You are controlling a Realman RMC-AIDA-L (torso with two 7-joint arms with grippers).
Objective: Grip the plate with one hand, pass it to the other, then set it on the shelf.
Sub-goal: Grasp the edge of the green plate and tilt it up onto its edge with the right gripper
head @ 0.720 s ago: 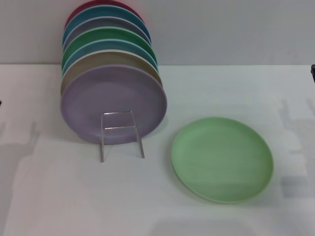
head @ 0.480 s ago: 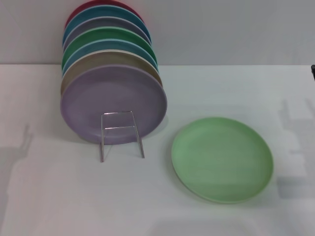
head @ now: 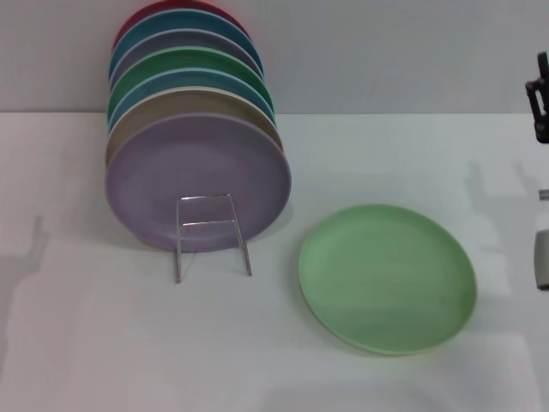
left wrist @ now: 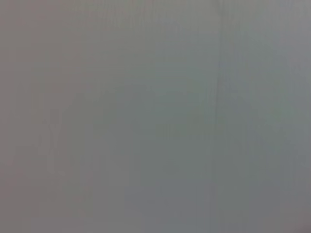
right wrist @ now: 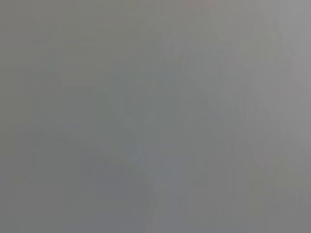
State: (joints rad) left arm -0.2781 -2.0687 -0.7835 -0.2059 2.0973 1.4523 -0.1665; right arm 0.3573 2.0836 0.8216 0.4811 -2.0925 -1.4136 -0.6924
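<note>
The right gripper (head: 541, 94) is seen only in part at the head view's right edge, raised above the white table (head: 86, 343); it is open. The light-green plate (head: 387, 277) lies flat on the table, below the gripper and toward the robot's left of it, untouched. Further to that side stands the wire shelf (head: 212, 233), with a lavender plate (head: 198, 180) fronting a row of upright plates.

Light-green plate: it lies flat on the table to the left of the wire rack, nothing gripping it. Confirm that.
Wrong side. The head view shows the light-green plate lying flat on the table to the right of the wire rack, with nothing gripping it. The right arm only shows at the picture's edge.
</note>
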